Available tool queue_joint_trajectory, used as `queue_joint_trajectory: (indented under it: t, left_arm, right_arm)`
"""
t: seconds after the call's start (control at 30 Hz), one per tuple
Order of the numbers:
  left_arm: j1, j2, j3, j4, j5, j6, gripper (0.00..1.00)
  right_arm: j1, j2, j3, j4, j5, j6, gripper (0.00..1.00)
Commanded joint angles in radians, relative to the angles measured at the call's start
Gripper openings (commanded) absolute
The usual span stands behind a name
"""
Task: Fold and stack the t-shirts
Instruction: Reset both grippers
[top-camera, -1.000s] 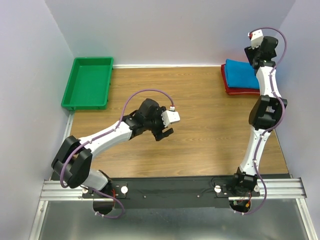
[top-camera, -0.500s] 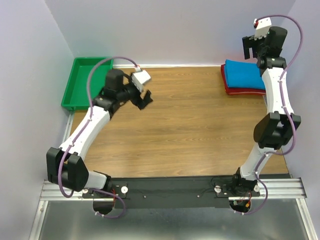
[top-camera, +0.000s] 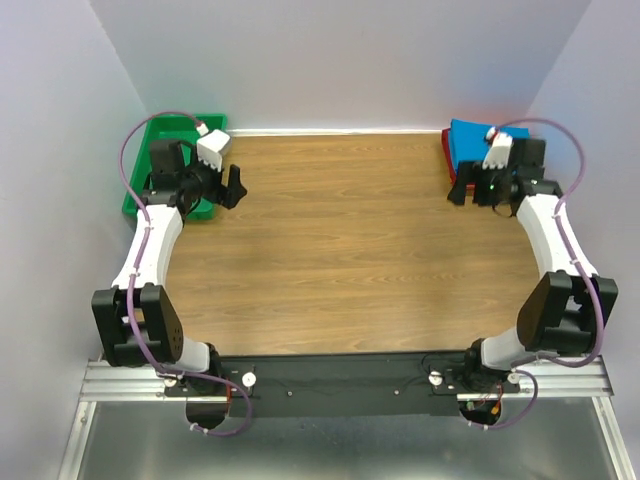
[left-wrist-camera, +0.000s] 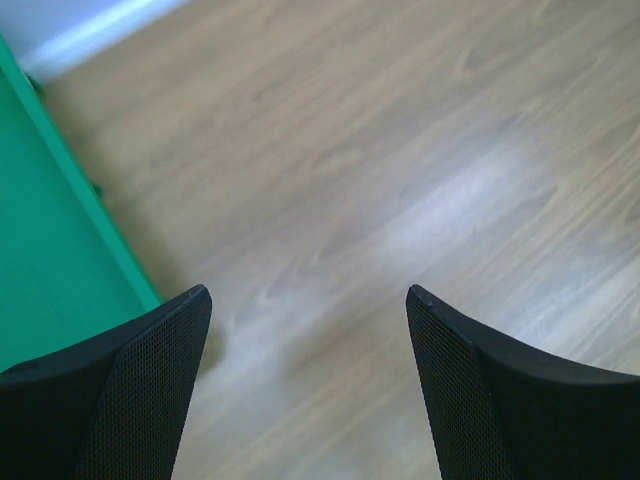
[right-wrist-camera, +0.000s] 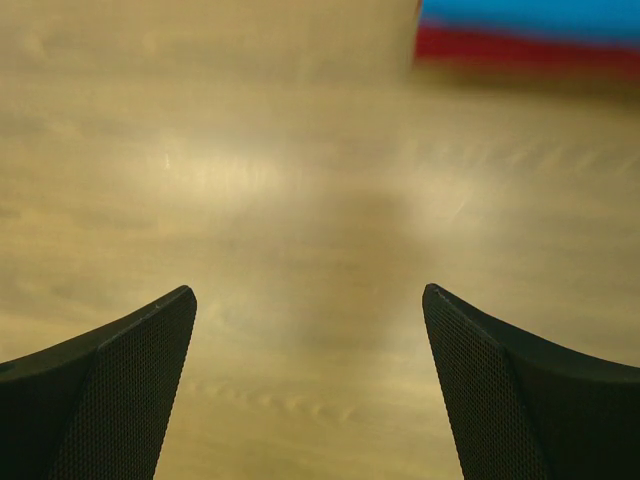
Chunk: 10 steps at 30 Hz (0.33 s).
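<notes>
The t-shirts (top-camera: 465, 146) lay stacked at the table's (top-camera: 340, 250) two o'clock corner, the blue shirt (top-camera: 468, 134) on top of the dark red shirt (top-camera: 447, 152). My right pincer (top-camera: 462, 190) hung just beside the pile, at its seven o'clock, jaws spread wide and empty. My left pincer (top-camera: 232, 186), equally wide with nothing in it, hovered at ten o'clock beside the green tray (top-camera: 165, 128).

Lighting: bright, even, from overhead.
Tabletop (top-camera: 340, 250): soft sheen, with a pale glare patch in both wrist views and faint, diffuse shadows.
Overhead view: sharp except for the blurred right gripper.
Left wrist view: slightly soft; a dim shadow lies along the green tray (left-wrist-camera: 50, 250) edge.
Right wrist view: smeared, the blue shirt (right-wrist-camera: 530, 15) and red shirt (right-wrist-camera: 520, 45) reduced to blurred bands.
</notes>
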Motion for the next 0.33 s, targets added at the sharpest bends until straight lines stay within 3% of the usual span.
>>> queue_joint_trajectory:
  t: [0.0,0.1,0.3]
  left_arm:
    - [0.006,-0.036,-0.114,-0.016,-0.037,0.056,0.86]
    - [0.006,-0.042,-0.165,0.0,-0.075,0.061,0.86]
    - [0.006,-0.056,-0.153,-0.01,-0.081,0.035,0.86]
  right_arm:
    - [-0.002,-0.1,-0.152,-0.049,-0.069,0.033,1.0]
    - [-0.002,-0.141,-0.236,-0.042,-0.075,0.022,1.0]
    - [-0.002,-0.177,-0.246,-0.043,-0.08,0.025,1.0]
